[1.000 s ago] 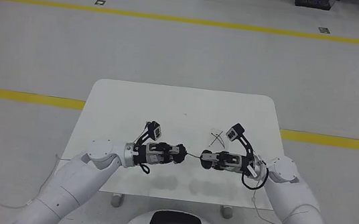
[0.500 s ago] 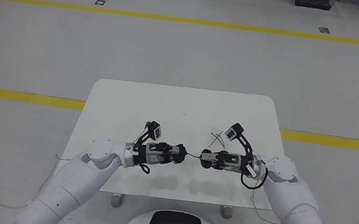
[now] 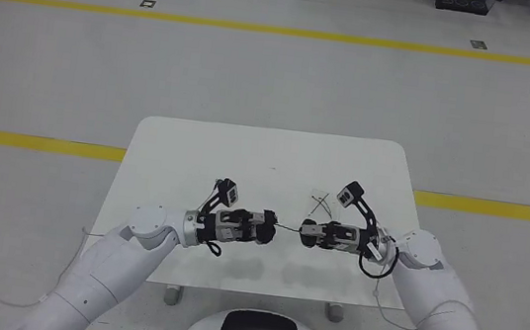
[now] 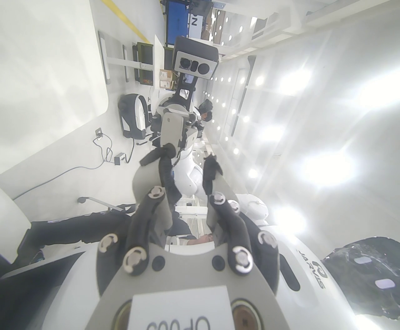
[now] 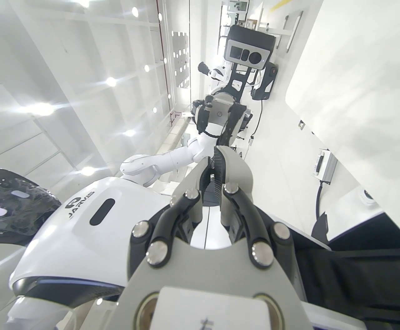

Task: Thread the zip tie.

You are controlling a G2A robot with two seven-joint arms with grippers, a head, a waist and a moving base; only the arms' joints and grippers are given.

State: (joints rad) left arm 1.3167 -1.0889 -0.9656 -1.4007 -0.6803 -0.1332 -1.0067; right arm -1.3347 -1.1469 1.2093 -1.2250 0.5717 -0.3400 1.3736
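Observation:
A thin black zip tie (image 3: 285, 229) spans the short gap between the two grippers above the front half of the white table (image 3: 236, 157). My right gripper (image 3: 303, 233) (image 5: 215, 156) is shut on one end of it, fingers pressed together. My left gripper (image 3: 267, 230) (image 4: 184, 162) faces it from the other side with its fingers spread open. The tie's free end points into that gap; whether it touches a finger I cannot tell. In the right wrist view the left gripper (image 5: 217, 118) shows farther off, its black fingers apart.
A few loose black zip ties (image 3: 318, 207) lie crossed on the table just behind the right gripper. The table's front edge (image 3: 259, 292) runs close below both arms. Grey floor with yellow lines surrounds the table.
The right gripper has drawn back slightly to the right with the zip tie, widening the gap a little. The left arm has stayed where it was.

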